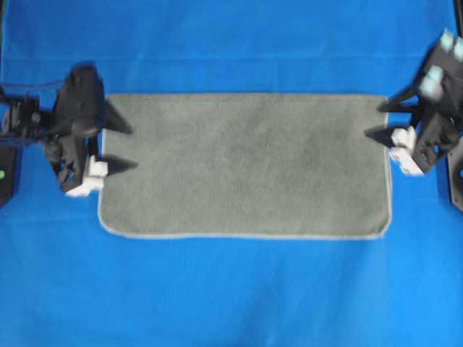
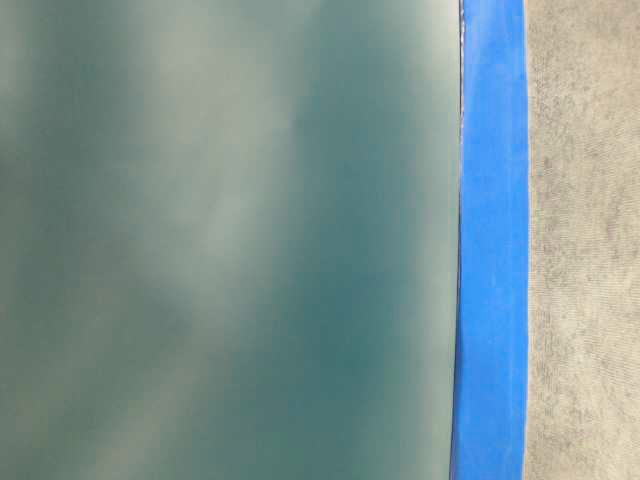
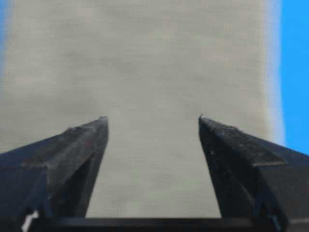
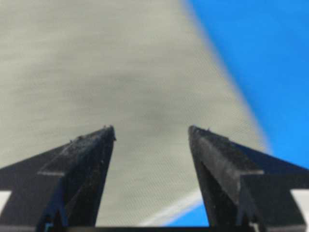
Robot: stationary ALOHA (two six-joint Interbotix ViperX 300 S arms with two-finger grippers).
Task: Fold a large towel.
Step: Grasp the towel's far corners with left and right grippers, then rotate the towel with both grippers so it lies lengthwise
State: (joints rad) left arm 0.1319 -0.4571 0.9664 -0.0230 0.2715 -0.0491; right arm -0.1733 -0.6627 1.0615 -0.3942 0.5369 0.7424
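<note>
No readable brand, label or writing in any view, so nothing for you there.

Left to right in the overhead view: your left gripper (image 1: 119,146) sits at 9 o'clock, black fingers (image 1: 118,123) pointing toward the towel's left short edge, tips over that edge. Jaws are spread, nothing between them. The left wrist view confirms it: left gripper (image 3: 153,118) released, only cloth visible through the gap.

The grey-green rectangular terry towel (image 1: 244,165) lies flat in the middle of the bright blue sheet (image 1: 231,296), long axis running 9 to 3 o'clock. It looks like a single smooth layer, but I can't tell for sure. Rounded corners show at the near side, with a thin pale stitched edge running along the near edge and up both short sides. The far edge is straight. No wrinkles or lifted corners visible.

Your right gripper (image 1: 379,119) is at 3 o'clock, fingers (image 1: 391,103) aimed at the towel's right short edge, upper portion. Jaws apart, empty. In the right wrist view the right gripper (image 4: 151,128) is released over cloth, with the pale hem and blue sheet at 5 o'clock.

The table-level view is mostly a blurred dark teal surface (image 2: 220,240); at 3 o'clock you get a strip of blue sheet (image 2: 490,240), then towel pile (image 2: 585,240).
</note>
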